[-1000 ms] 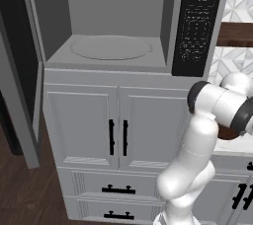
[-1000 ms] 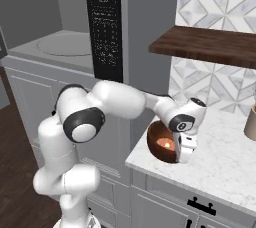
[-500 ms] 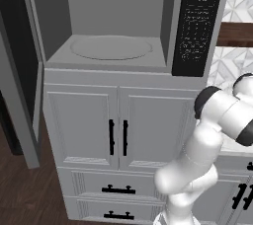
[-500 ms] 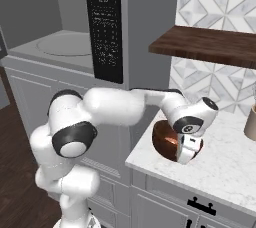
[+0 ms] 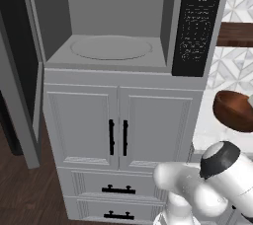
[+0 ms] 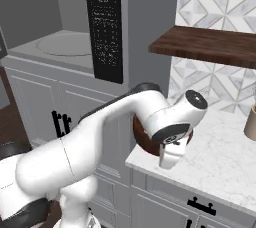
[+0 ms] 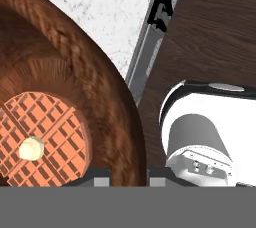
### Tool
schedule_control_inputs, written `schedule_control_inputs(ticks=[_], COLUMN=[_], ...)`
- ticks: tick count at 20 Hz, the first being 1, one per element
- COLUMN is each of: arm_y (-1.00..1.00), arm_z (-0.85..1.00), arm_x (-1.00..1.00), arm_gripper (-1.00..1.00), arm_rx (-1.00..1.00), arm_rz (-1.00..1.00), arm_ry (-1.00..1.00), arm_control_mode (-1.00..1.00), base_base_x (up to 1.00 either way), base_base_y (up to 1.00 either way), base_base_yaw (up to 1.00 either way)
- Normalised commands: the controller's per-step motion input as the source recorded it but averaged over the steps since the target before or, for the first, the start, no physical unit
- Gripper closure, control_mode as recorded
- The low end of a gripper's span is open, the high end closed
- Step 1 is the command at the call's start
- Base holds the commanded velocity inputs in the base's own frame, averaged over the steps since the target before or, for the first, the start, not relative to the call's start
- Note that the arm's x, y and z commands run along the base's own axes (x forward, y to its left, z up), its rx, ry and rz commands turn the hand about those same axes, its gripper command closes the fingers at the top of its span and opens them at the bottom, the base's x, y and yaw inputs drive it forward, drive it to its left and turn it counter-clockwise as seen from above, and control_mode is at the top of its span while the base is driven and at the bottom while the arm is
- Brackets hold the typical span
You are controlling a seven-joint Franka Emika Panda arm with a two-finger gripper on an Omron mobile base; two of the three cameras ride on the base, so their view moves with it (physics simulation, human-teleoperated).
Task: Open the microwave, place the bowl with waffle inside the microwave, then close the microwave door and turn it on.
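Observation:
The microwave stands open, its light cavity and round turntable bare. Its door is swung out to the left, and the black keypad is on the right. Further right, the reddish-brown bowl sits tilted just over the marble counter. In the hand view the bowl holds an orange-brown waffle with a pale butter pat. My gripper straddles the bowl's near rim, one fingertip inside and one outside, shut on it. The hand hides most of the bowl.
Grey cabinet doors with black handles and drawers sit under the microwave. A dark wooden shelf hangs above the counter. A tan cup stands at the counter's far right. The open door juts out over the dark floor on the left.
The arm's elbow has swung down and to the right, out of the way of the cabinets. The hand has turned over the bowl, which has shifted slightly with it.

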Motion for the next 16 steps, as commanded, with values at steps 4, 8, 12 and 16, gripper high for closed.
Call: schedule_control_inputs(ticks=[4,8,12,16], arm_y=[0.76,0.57,0.70,0.82], arm_z=[0.60,0.58,0.70,0.84], arm_x=[-1.00,-1.00,-0.91,-0.52], arm_gripper=[1.00,1.00,1.00,1.00], arm_rx=[-0.12,-0.04,-0.05,-0.07], arm_rz=[-0.05,-0.14,-0.08,0.00], arm_ry=[-0.25,-0.42,-0.29,-0.04], arm_control_mode=[-1.00,-1.00,-1.00,-1.00], base_base_x=[0.00,0.00,0.00,0.00], base_base_y=[0.00,0.00,0.00,0.00], base_base_yaw=[0.00,0.00,0.00,0.00])
